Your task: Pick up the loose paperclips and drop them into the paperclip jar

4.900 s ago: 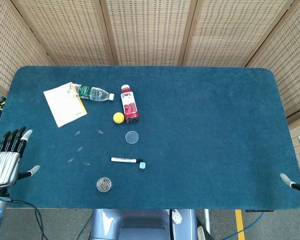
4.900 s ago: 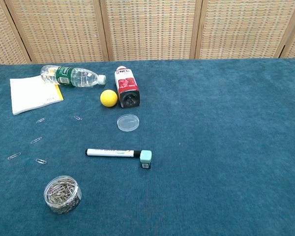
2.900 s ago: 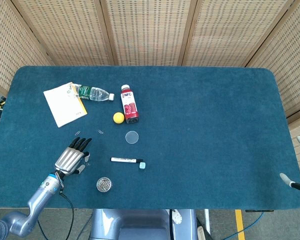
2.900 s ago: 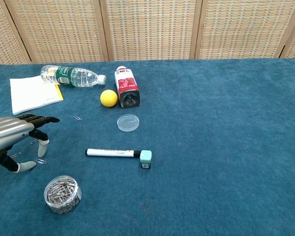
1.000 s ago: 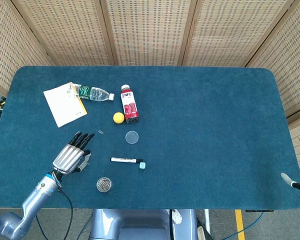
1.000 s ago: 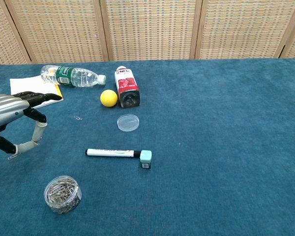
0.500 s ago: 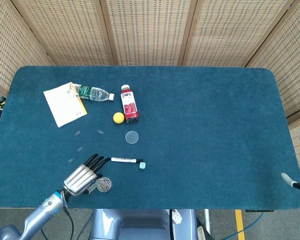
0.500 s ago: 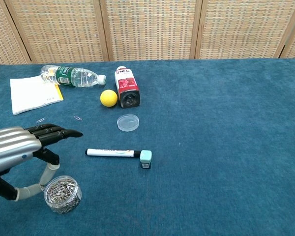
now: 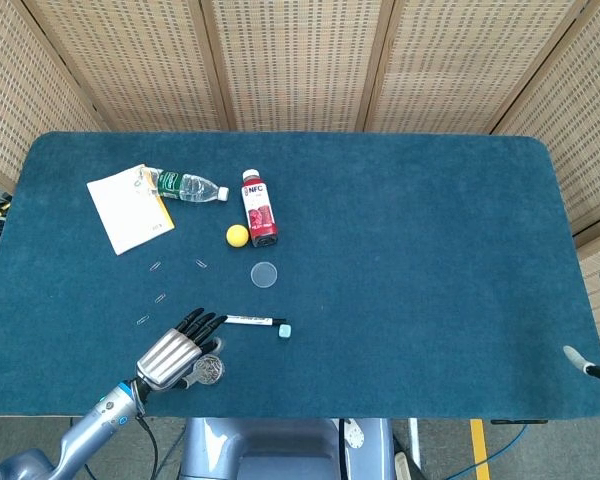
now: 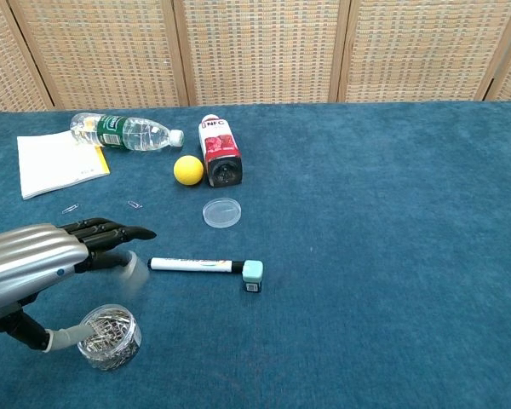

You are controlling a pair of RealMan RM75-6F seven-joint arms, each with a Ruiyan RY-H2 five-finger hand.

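Head view: the left hand point(image 9: 173, 354) hovers beside the paperclip jar point(image 9: 209, 369), fingers spread. Loose paperclips point(image 9: 160, 298) lie beyond the jar on the table point(image 9: 410, 250); thin, light, slippery wire, best pinched edgewise.

Chest view: whether the fingers point(image 10: 111, 232) hold a clip cannot be told; a thumb touches the jar point(image 10: 108, 336). The right hand shows only in the head view.

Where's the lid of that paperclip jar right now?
In both views the clear lid lies flat on the table's left half, just in front of the yellow ball and red bottle, with the marker nearer the robot.
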